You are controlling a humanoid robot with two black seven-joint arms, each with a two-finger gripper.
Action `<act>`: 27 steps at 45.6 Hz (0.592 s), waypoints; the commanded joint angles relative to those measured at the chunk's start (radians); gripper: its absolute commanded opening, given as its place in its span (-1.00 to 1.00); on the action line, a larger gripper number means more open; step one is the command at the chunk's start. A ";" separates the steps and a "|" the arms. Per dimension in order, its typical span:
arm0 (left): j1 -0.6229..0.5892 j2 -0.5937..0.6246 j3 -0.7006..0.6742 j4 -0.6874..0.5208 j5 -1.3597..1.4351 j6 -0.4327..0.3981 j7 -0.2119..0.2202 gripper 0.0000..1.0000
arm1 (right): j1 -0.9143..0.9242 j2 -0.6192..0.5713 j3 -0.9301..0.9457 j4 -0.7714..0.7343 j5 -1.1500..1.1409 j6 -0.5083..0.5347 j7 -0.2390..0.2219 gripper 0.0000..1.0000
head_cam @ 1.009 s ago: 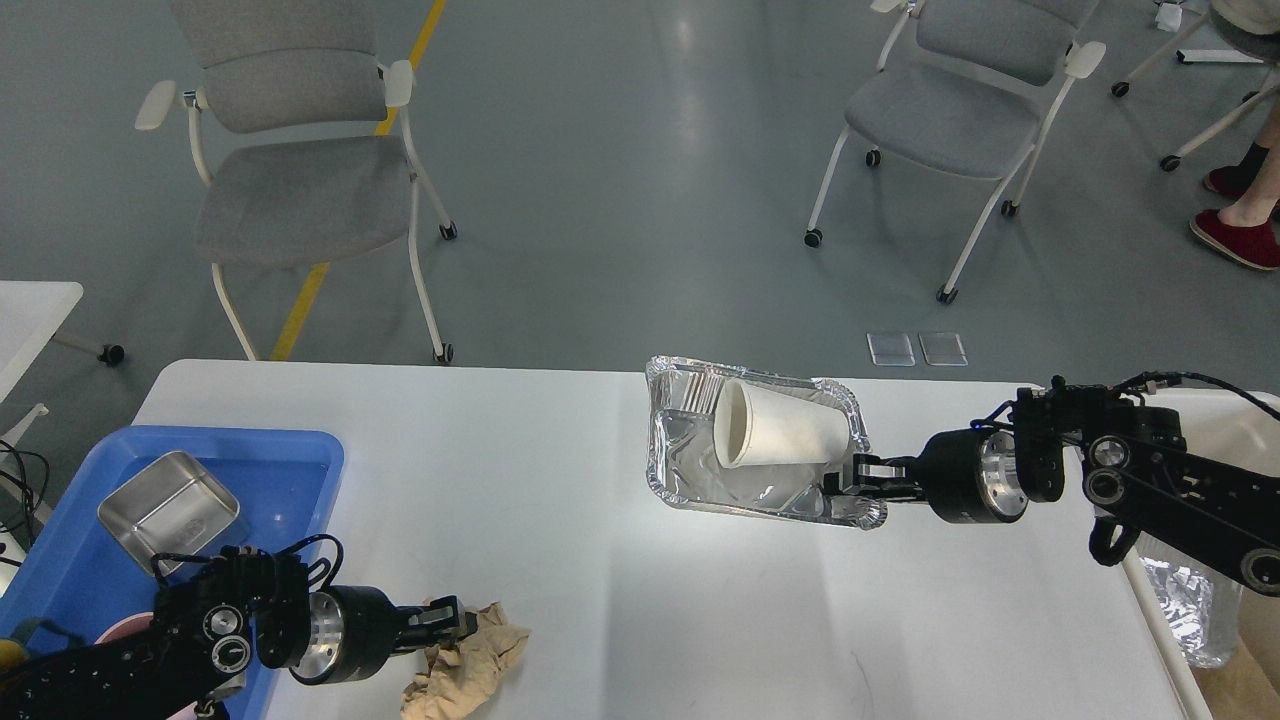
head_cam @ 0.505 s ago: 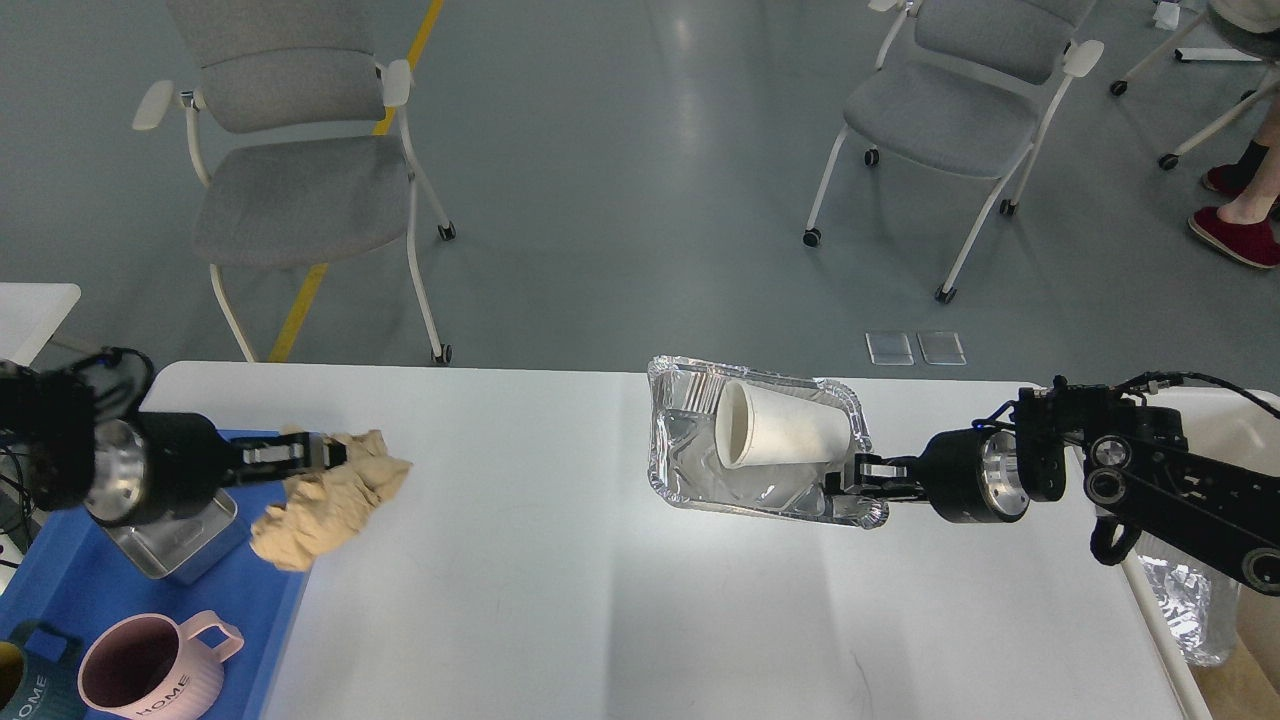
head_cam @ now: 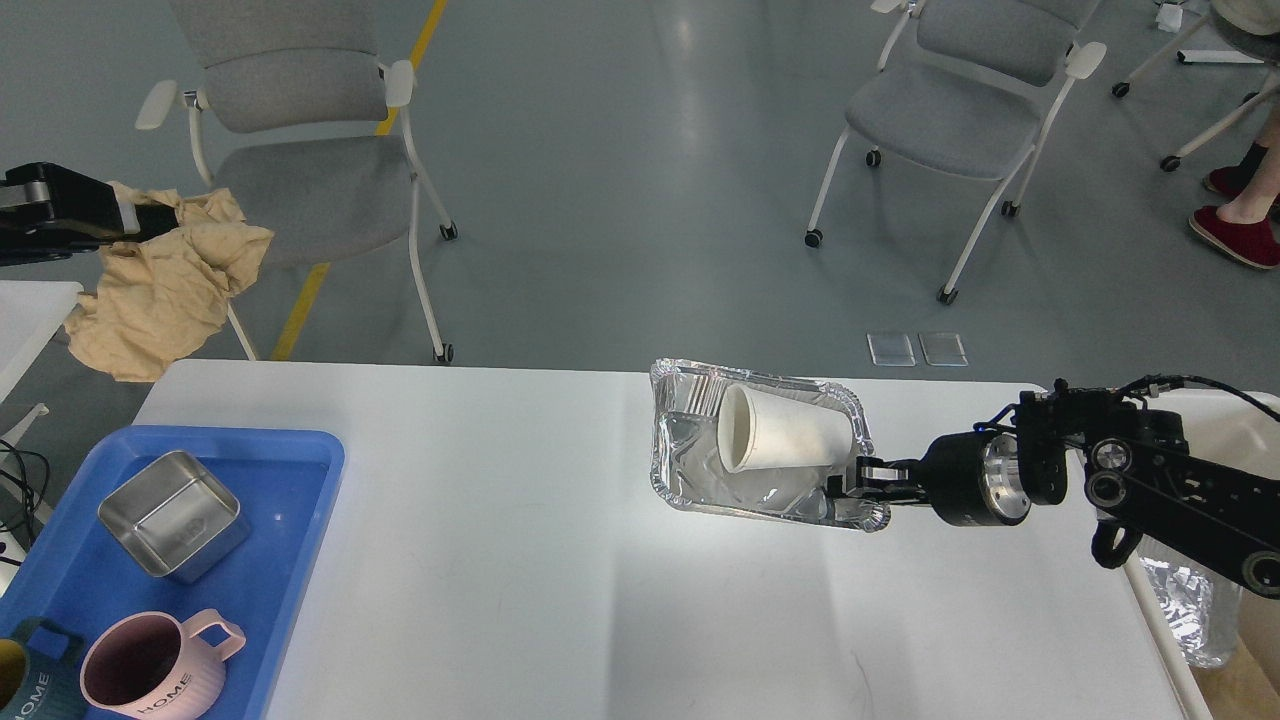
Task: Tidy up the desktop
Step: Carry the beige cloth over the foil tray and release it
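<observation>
The white desktop (head_cam: 560, 560) fills the lower view. My right gripper (head_cam: 850, 478) is shut on the near right corner of a crumpled foil tray (head_cam: 690, 465), which is tilted, held up clear of the desktop. A white paper cup (head_cam: 785, 437) lies on its side in the tray, mouth to the left. My left gripper (head_cam: 150, 222) is raised high at the far left, beyond the desktop's edge, shut on a crumpled tan paper (head_cam: 160, 285) that hangs down from it.
A blue tray (head_cam: 290, 560) at the front left holds a steel box (head_cam: 172, 512), a pink mug (head_cam: 150, 672) and a dark mug (head_cam: 25, 680). A cream bin (head_cam: 1225, 420) with foil inside stands at the right edge. Two grey chairs stand behind.
My left gripper has lifted the tan paper from the desktop's front left, up and far to the left past the blue tray. The right gripper and foil tray have hardly moved.
</observation>
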 commanded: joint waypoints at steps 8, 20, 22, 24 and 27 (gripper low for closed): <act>-0.196 -0.498 0.211 0.072 0.278 0.073 0.039 -1.00 | 0.002 0.011 0.018 0.011 0.004 -0.001 0.000 -1.00; -0.414 -0.985 0.371 0.289 0.470 0.105 0.040 -1.00 | 0.001 0.012 0.018 0.012 0.004 -0.001 0.000 -1.00; -0.426 -1.057 0.372 0.316 0.500 0.105 0.040 -1.00 | 0.001 0.012 0.018 0.012 0.004 -0.001 0.000 -1.00; -0.429 -1.124 0.374 0.344 0.533 0.105 0.040 -1.00 | 0.001 0.012 0.018 0.012 0.004 -0.001 0.000 -1.00; -0.421 -1.204 0.383 0.390 0.582 0.105 0.040 -1.00 | 0.001 0.012 0.020 0.012 0.004 -0.001 0.000 -1.00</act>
